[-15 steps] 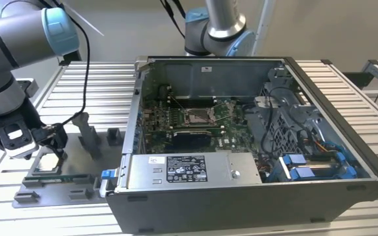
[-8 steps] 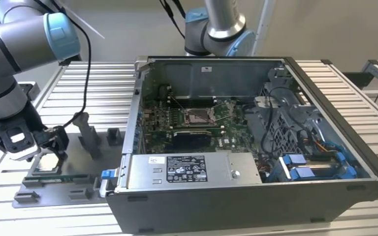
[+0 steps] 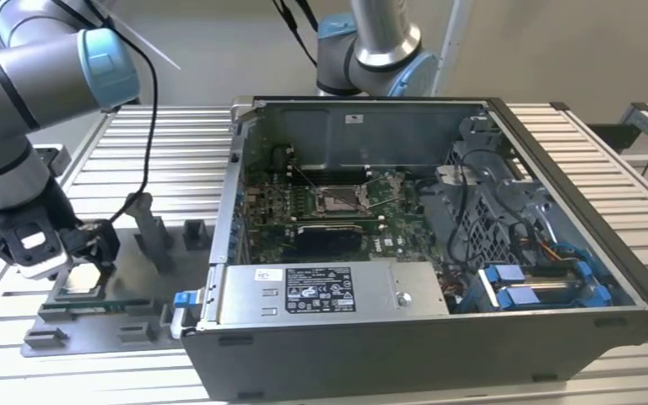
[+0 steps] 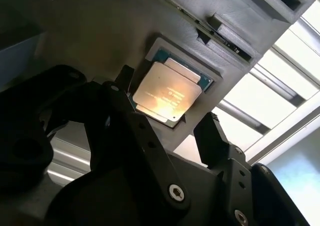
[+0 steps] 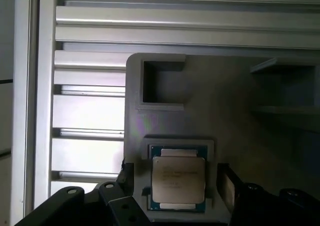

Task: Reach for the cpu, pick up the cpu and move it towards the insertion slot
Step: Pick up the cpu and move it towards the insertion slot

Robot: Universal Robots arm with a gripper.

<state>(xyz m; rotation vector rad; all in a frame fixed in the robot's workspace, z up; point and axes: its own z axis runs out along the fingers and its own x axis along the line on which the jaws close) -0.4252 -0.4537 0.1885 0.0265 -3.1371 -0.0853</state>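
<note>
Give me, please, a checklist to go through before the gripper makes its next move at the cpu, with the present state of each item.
1. The cpu lies flat in its recess of the grey fixture: ok.
2. The gripper is centred on the cpu, with one finger at each of two opposite sides: ok.
3. The fingers are open and apart from the cpu's edges: ok.
4. Nothing lies on top of the cpu: ok.
5. The insertion slot is free of obstacles: cannot tell.
</note>
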